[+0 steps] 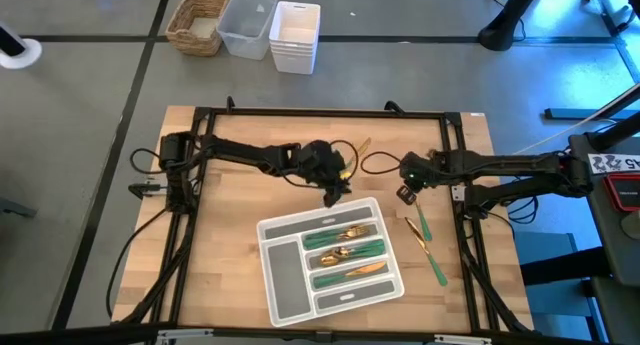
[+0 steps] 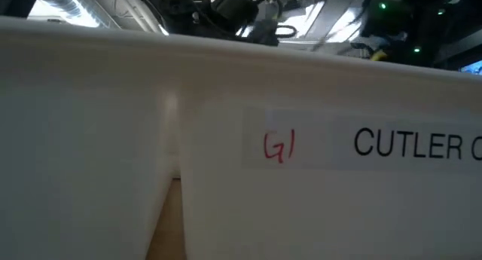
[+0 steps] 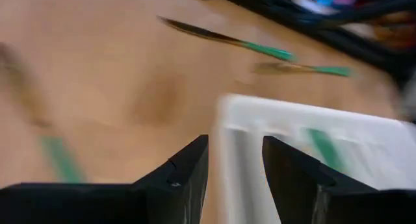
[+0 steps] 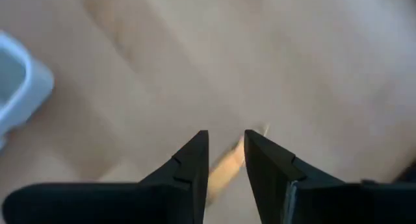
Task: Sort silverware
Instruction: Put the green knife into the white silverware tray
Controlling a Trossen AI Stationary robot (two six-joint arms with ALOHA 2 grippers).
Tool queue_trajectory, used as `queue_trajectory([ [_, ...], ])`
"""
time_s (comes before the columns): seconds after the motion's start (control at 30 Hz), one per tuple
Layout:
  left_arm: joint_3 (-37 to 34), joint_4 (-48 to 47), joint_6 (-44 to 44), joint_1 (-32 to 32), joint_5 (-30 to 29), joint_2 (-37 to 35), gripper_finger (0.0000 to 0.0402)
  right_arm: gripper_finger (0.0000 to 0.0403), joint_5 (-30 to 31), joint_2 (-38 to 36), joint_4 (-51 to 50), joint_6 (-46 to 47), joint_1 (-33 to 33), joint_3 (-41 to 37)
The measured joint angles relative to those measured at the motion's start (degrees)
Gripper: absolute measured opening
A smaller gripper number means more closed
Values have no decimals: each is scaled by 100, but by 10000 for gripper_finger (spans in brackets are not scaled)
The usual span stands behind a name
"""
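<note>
The grey compartmented tray (image 1: 284,275) lies on the wooden table near its front. Several green-handled gold pieces of silverware (image 1: 345,251) lie in its compartments. Two more pieces (image 1: 422,223) (image 1: 436,265) lie on the wood to the tray's right. My left gripper (image 1: 335,192) (image 3: 235,160) hangs open over the tray's far rim (image 3: 273,110), with nothing between its fingers. My right gripper (image 1: 407,195) (image 4: 226,152) points steeply down, open, just far of the loose pieces. A blurred gold end (image 4: 224,167) shows in the gap below its fingers. My right gripper's fingers are well above a gold end (image 4: 224,167) of a piece lying on the table, coming from above. They do not touch it. My left gripper touches nothing.
A black frame (image 1: 320,112) runs around the table. A wicker basket (image 1: 198,23) and two white bins (image 1: 248,23) (image 1: 296,35) stand beyond the far edge. A gold piece (image 1: 362,145) lies near the far rail. The tray's white wall (image 2: 226,154) fills the low view.
</note>
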Motion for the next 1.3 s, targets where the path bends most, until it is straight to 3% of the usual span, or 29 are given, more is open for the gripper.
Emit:
queue_trajectory([
  [0.1,0,-2,312,100,-794,19,136,99,660,0,941,-1506,0,0],
  [0.2,0,-22,402,190,-1156,69,136,99,971,17,1976,-3050,-4,0],
  [0.3,0,28,358,250,-1183,133,136,99,848,139,2925,-4176,-130,0],
  [0.43,0,15,368,268,-1179,166,136,99,255,495,3617,-5144,-542,3],
  [0.83,-1,-67,552,266,-1179,175,136,99,-1006,1937,4438,-6084,-1713,0],
  [1.03,-4,-196,554,270,-1179,175,136,99,-1219,2564,5118,-6740,-1849,0],
  [1.3,-4,-173,554,272,-1179,208,136,99,-1278,3140,6055,-6762,-1845,4],
])
